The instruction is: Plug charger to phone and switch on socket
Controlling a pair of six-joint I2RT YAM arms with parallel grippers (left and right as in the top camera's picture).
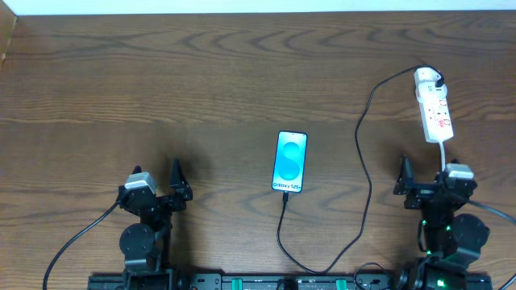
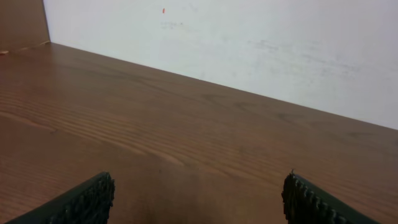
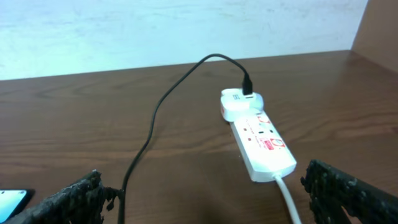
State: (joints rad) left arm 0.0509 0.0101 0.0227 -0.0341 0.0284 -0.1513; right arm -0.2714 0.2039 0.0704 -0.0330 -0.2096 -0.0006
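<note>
The phone [image 1: 289, 162] lies flat mid-table with its blue screen lit. The charger [image 1: 367, 185], a thin black cable, runs from the phone's near edge, loops toward me, then climbs to a white plug [image 1: 430, 78] in the far end of the socket [image 1: 436, 114]. Whether its tip sits inside the phone I cannot tell. My left gripper [image 1: 157, 179] hovers open over bare wood at the front left [image 2: 198, 205]. My right gripper [image 1: 430, 173] stands open just short of the socket [image 3: 264, 146], the charger [image 3: 155, 118] by its left finger. A phone corner [image 3: 12, 200] shows.
The socket's white cord [image 3: 289, 199] trails toward me between the right fingers, nearer the right one. A white wall [image 2: 249, 43] backs the table's far edge. Thick black arm cables [image 1: 76, 242] hang at the front near both bases.
</note>
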